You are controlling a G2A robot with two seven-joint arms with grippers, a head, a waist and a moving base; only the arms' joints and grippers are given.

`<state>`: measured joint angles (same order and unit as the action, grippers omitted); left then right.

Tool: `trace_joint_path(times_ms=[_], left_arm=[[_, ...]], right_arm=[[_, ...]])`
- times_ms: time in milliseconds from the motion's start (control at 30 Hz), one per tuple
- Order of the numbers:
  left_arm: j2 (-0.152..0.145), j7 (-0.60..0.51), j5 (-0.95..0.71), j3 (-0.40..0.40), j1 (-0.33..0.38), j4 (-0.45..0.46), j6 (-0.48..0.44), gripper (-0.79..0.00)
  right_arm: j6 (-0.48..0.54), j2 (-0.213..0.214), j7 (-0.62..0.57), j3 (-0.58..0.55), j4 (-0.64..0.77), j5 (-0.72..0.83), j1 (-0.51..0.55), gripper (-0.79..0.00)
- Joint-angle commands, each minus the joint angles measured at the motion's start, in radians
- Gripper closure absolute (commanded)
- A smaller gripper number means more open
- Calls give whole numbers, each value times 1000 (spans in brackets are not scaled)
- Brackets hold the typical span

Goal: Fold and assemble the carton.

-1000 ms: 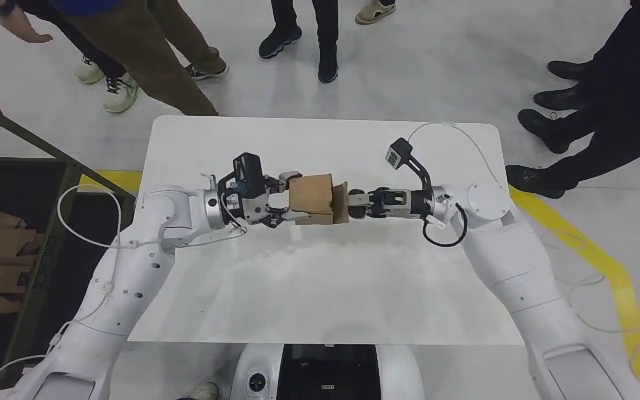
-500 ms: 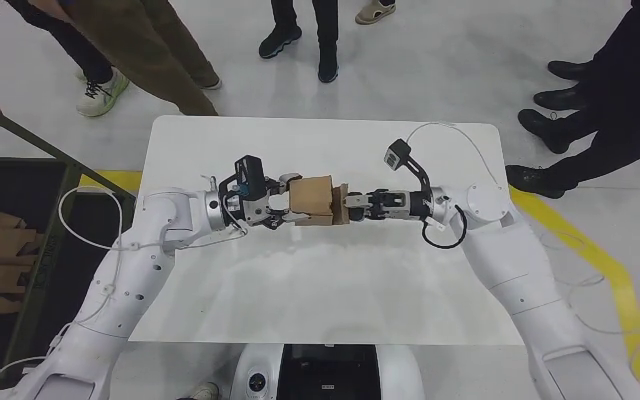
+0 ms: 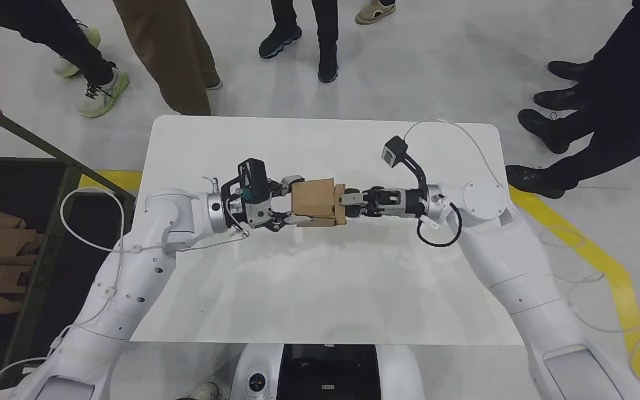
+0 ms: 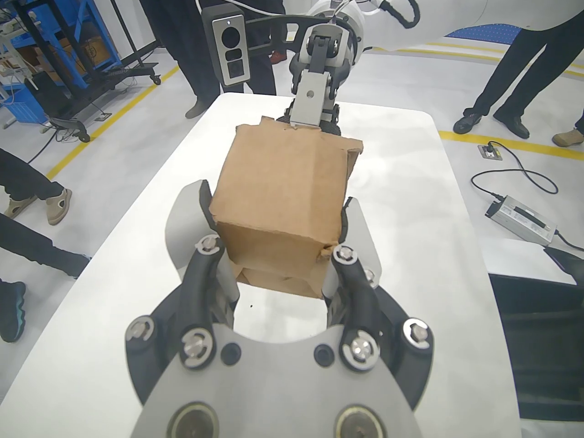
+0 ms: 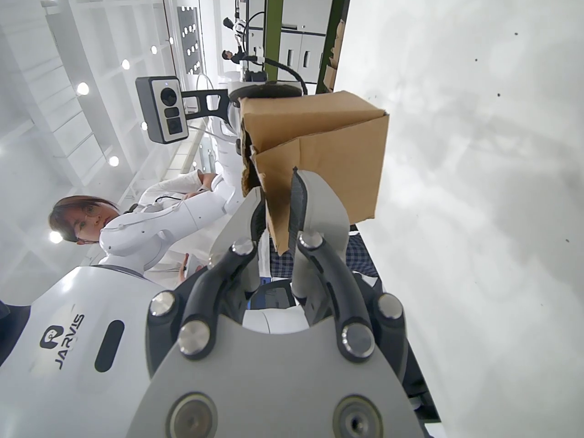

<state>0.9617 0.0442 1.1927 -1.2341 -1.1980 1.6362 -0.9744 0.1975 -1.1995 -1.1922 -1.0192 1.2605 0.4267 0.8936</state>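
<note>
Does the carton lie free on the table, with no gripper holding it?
No, the left gripper clamps the carton by two sides and the right gripper pinches its end flap.

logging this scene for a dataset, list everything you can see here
carton: 1, brown, over the table's middle, held at both ends
table: 1, white, under both arms
flat cartons: a stack, brown, off the table on the robot's left
power brick: 1, grey, on the floor beside the table
left pincer: 1, black and silver, shut on the carton's sides
right pincer: 1, black and silver, shut on a carton flap
</note>
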Motion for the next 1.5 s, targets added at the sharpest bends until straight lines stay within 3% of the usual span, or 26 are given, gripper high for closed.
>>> trace_joint_path(times_ms=[0,333,833,1100,1467], left_arm=[[0,2,1,0,-1,1,0,-342],[-1,10,11,0,-8,8,-2,-339],[0,10,4,4,-8,7,-1,-339],[0,2,-13,-4,-5,-3,3,-342],[-1,1,-40,-23,-5,-16,26,-342]], right_arm=[[0,0,5,0,0,2,-2,-65],[2,-3,20,4,-3,1,-12,0],[9,-11,39,31,16,-1,-18,0],[21,0,42,-9,23,3,4,-105],[-6,16,16,-29,97,-37,51,-18]])
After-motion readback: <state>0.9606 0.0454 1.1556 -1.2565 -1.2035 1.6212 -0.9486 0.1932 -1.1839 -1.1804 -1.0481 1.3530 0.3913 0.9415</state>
